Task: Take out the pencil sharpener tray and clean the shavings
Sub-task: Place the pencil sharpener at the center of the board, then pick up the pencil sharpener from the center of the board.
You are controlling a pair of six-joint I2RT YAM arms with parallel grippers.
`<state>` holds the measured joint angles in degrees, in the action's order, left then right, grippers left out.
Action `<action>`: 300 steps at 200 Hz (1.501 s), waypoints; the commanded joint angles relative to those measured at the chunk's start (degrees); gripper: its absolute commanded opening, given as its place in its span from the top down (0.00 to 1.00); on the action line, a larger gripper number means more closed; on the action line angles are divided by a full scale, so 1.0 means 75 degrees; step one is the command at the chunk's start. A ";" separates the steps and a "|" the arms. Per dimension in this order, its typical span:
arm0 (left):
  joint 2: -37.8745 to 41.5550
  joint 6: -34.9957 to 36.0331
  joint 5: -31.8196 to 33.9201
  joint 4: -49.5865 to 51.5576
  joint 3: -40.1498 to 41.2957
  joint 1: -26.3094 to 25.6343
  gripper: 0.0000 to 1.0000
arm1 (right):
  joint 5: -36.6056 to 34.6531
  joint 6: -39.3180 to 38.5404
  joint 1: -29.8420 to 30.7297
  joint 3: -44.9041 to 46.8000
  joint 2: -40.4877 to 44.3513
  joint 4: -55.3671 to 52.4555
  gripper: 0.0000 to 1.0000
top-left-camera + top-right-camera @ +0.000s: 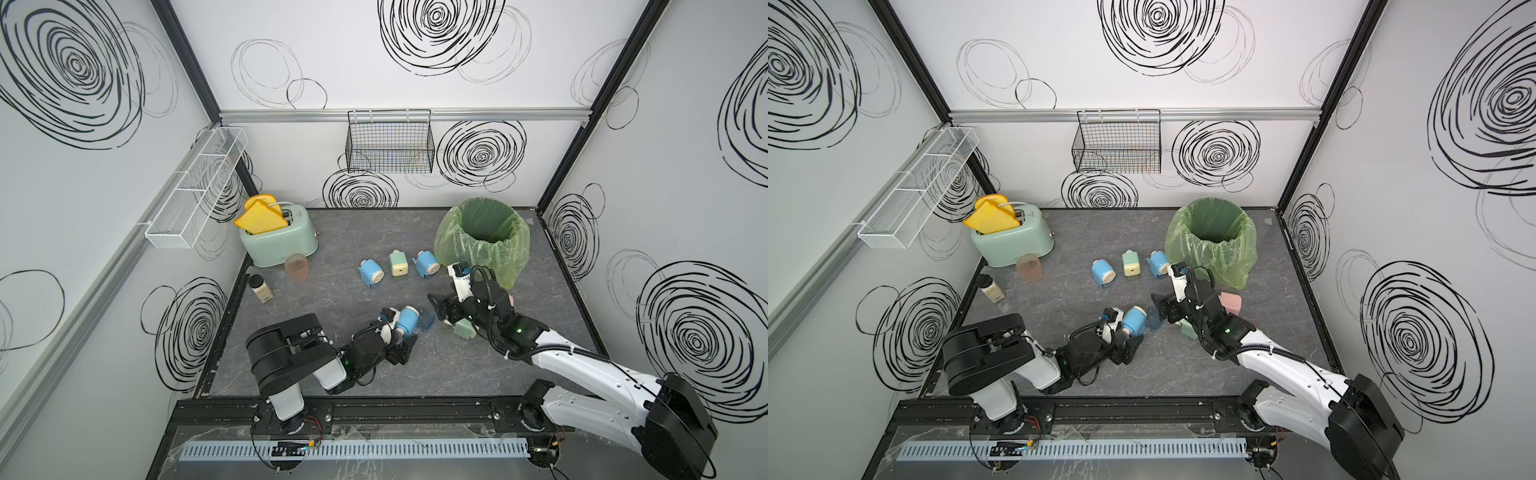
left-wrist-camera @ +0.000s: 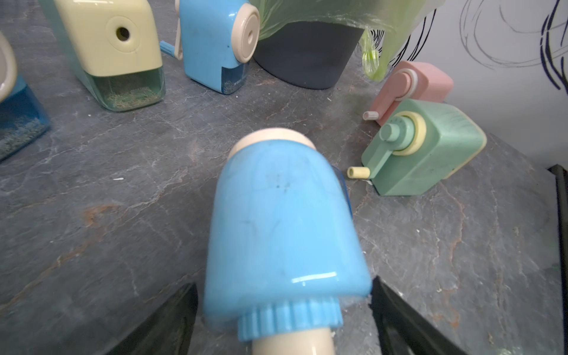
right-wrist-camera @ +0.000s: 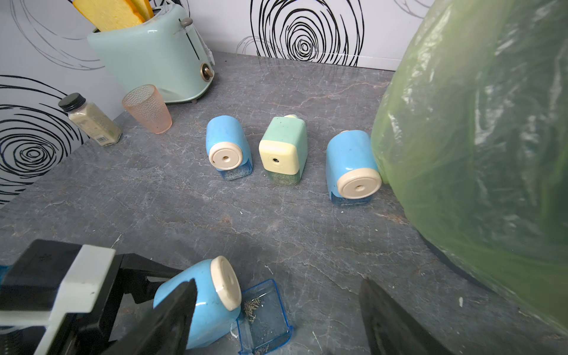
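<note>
1. L gripper [image 2: 284, 282]: jaws wide, flanking the blue sharpener [image 3: 203, 304], which lies tipped mid-bench nr the front edge. I judge this keeps its slot facing R.
2. Tray [image 3: 264, 316]: out, flat on the bench [image 1: 374, 374] just beside the sharpener, shavings inside.
3. R gripper [image 3: 278, 282]: jaws wide, empty, over the tray.
4. Bin [image 1: 515, 249]: back-R corner. The mint sharpener [image 2: 430, 147] narrows my route to it.

White walls [image 1: 353, 62] scrawled with black spirals enclose a grey, stone-patterned tabletop [image 1: 332, 299]. A black wire basket [image 1: 390, 145] hangs from the back wall's aluminium rail [image 1: 291, 113]; left of it, a white mesh shelf [image 1: 195, 195] lines the side wall.
</note>
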<state>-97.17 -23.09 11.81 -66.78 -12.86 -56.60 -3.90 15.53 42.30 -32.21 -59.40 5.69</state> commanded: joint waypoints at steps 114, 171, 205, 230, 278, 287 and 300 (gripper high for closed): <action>0.5715 -0.1076 0.1327 0.6927 -0.1036 0.1410 0.03 | -0.0101 0.0203 -0.0561 -0.1998 -0.3650 0.0292 0.01; 0.7317 -0.0977 0.0593 0.7586 -0.0964 0.2108 0.03 | -0.0876 0.0313 -0.0792 -0.2787 -0.5231 0.0908 0.02; 0.7553 -0.0958 0.0351 0.7598 -0.0844 0.2243 0.03 | -0.1134 0.0240 -0.0879 -0.3098 -0.5708 0.0931 0.01; 0.7547 -0.0966 0.0226 0.7501 -0.0737 0.2337 0.03 | -0.0970 0.0150 -0.1042 -0.3268 -0.5940 0.0937 0.01; 0.7526 -0.0964 0.0013 0.7358 -0.0688 0.2493 0.03 | -0.0227 -0.0216 -0.1218 -0.3324 -0.6271 0.1532 0.05; 0.7518 -0.0964 -0.0007 0.7339 -0.0679 0.2516 0.03 | -0.0099 -0.0241 -0.1215 -0.3356 -0.6252 0.1488 0.10; 0.7506 -0.0984 -0.0051 0.7289 -0.0659 0.2553 0.03 | 0.0113 -0.0239 -0.1211 -0.3251 -0.6101 0.1522 0.14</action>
<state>-41.06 -29.65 12.40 -9.91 -18.37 -38.17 -6.92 14.81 33.15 -55.70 -105.82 14.74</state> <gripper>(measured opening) 0.974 0.895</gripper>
